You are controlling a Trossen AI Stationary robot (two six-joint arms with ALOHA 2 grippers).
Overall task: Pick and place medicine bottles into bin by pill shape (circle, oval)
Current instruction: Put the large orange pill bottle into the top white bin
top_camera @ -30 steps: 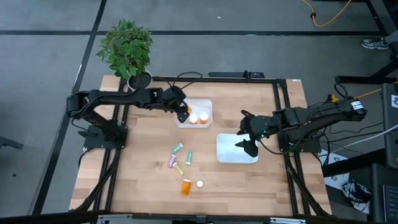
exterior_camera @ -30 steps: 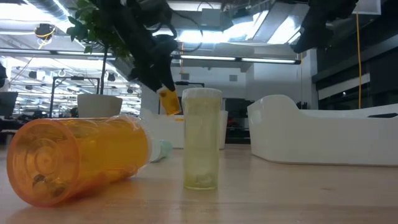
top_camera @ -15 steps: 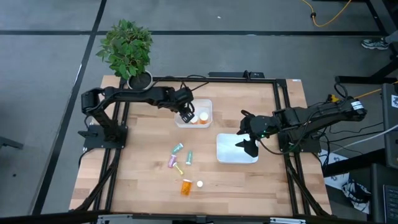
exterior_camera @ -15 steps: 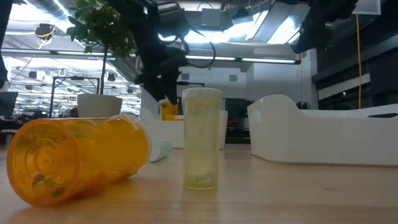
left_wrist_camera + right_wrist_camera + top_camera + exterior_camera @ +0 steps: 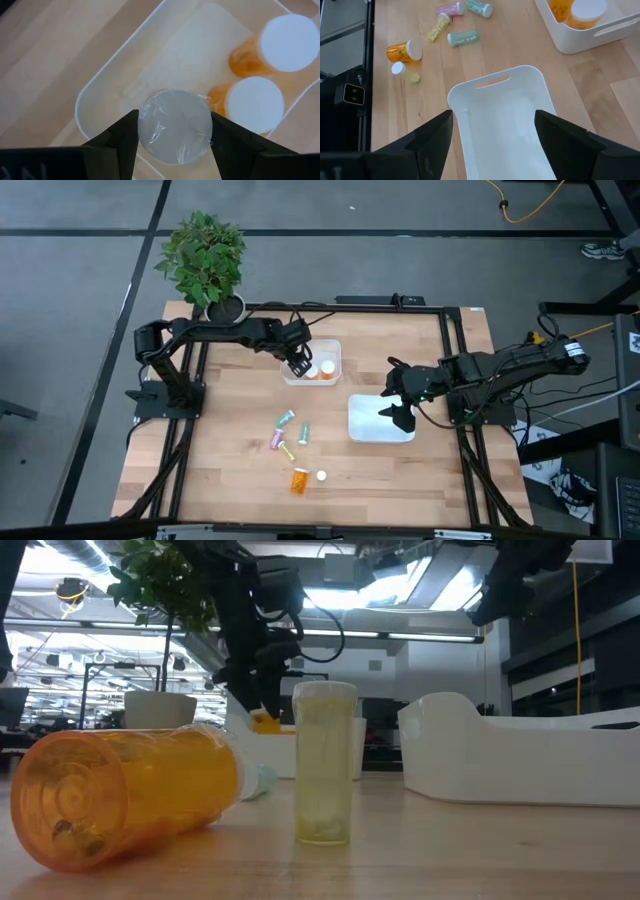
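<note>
**Left arm lowers a bottle into the far bin**

Across the pale wooden table (image 5: 230,480) we see two white bins: a far bin (image 5: 334,352) near the back edge and a near bin (image 5: 365,425) toward the right arm. A potted plant (image 5: 203,260) stands at the table's back left corner, on the wooden top. From table height we look into a bright hall with ceiling lights.

Our left gripper (image 5: 297,364) sits inside the far bin, its fingers (image 5: 120,142) clamped on a bottle (image 5: 175,126) whose clear round cap faces the wrist camera. Two orange bottles with white caps (image 5: 255,104) lie in the same bin just beside it. Our right gripper (image 5: 399,408) hovers over the near bin with its fingers spread wide and nothing between them.

Loose bottles lie in a cluster (image 5: 290,432) on the boards between the bins and the front edge, with an orange one (image 5: 300,480) and a small yellow one (image 5: 320,476) nearer the front.

Compared with a second ago, we find the left gripper has sunk lower into the far bin; the right arm has not moved.
</note>
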